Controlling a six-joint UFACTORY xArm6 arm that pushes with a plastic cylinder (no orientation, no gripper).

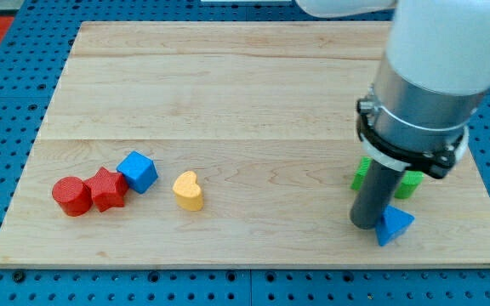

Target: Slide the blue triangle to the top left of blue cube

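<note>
Far right of the blue cube, my tip, a bare rod gripping nothing, seemingly touches the blue triangle; an off-centre shove could spin it away.

Blue triangle, blue cube, yellow heart.

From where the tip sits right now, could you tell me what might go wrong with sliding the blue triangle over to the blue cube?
My tip touches the blue triangle on its left side, so pushing from here would likely drive it rightward, away from the blue cube. The yellow heart lies on the direct path and could get shoved. The green blocks beside the rod might be bumped while repositioning.
</note>
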